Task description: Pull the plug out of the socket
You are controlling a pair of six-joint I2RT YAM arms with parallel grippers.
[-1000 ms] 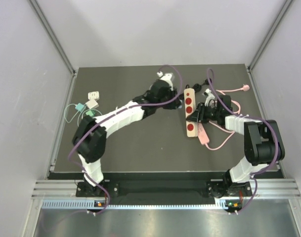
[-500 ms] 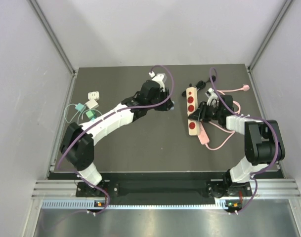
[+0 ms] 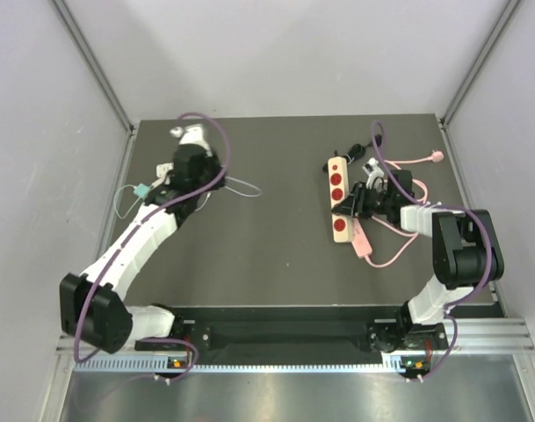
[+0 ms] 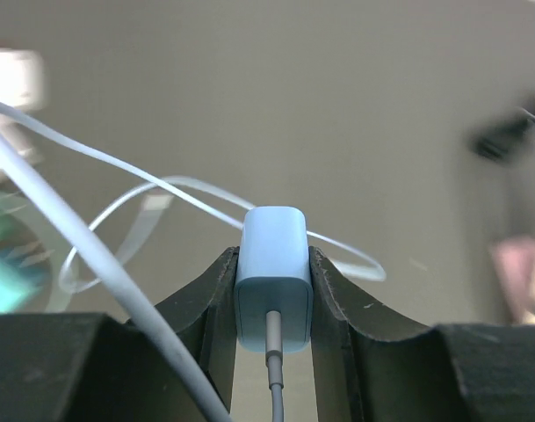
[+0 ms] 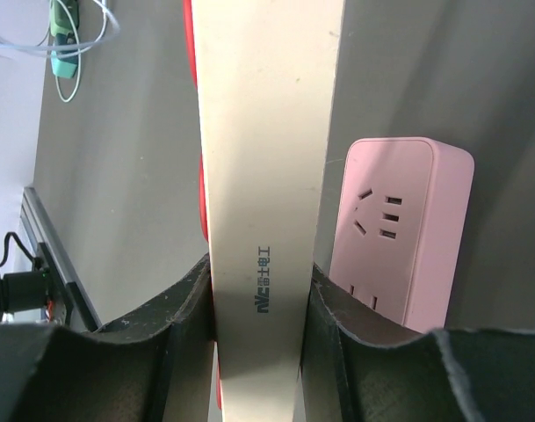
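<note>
- Our left gripper (image 4: 273, 264) is squeezed tight on the little light-blue plug (image 4: 272, 237), with one finger on each flat side.
- Our right gripper (image 5: 258, 277) is clamped across the cream socket strip (image 5: 267, 132), which is held up above the counter (image 3: 249, 255).
- We see the plug over the far left part of the counter, well apart from the socket strip on the right. So we judge it is already out of its socket.
- We think the plug is small, light and hard. Its sides look smooth, so it could slip if we squeeze too softly.
- We think the best place to hold it is on the two flat sides of the body, not on the wire.
- The white cable (image 4: 118, 167) is thin and floppy. It loops over the counter and would trail after the plug. Pulling on it could hurt it.
- The socket strip looks stiff and light, so we guess it would slide or lift if nothing held it. The pink strip (image 5: 394, 229) lies just beside it.
- In the left wrist view, the plug's long side runs the same way as the fingers. The cable end points back at the wrist and the other end points away. We cannot see the pins.
- In the top view, the plug is too small for us to tell which way it points.
- The socket strip's long side runs from near to far above the counter, a bit tilted.
</note>
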